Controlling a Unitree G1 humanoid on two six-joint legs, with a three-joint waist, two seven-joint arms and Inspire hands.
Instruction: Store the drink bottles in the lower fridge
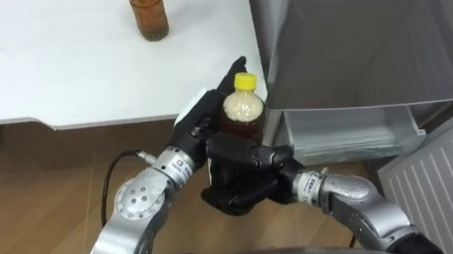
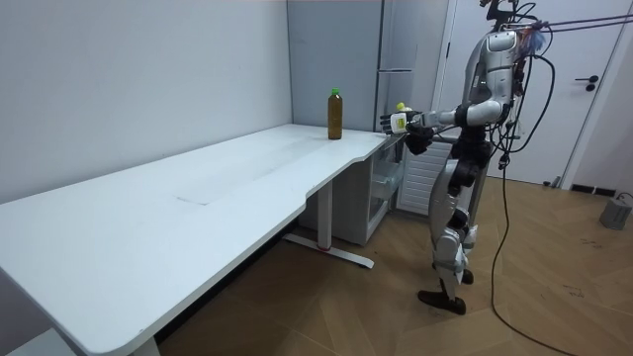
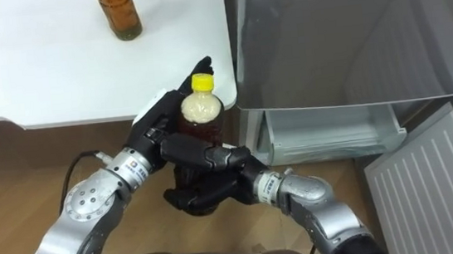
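A brown drink bottle with a yellow cap (image 1: 244, 109) (image 3: 199, 106) is held upright between my two hands, just off the white table's (image 1: 55, 77) near corner. My right hand (image 1: 244, 175) (image 3: 202, 179) is curled round its lower body from the front, thumb across it. My left hand (image 1: 200, 117) (image 3: 155, 121) lies against its far left side with fingers straight. A second brown bottle (image 1: 147, 14) (image 2: 334, 114) stands on the table further back. The lower fridge (image 1: 352, 131) is open at my right, showing a clear drawer.
The fridge's grey upper door (image 1: 359, 31) overhangs the drawer. Its white lower door (image 1: 448, 176) stands swung open at the right. In the room view I stand at the table's end by the fridge (image 2: 396, 59), on a wooden floor (image 2: 554, 287).
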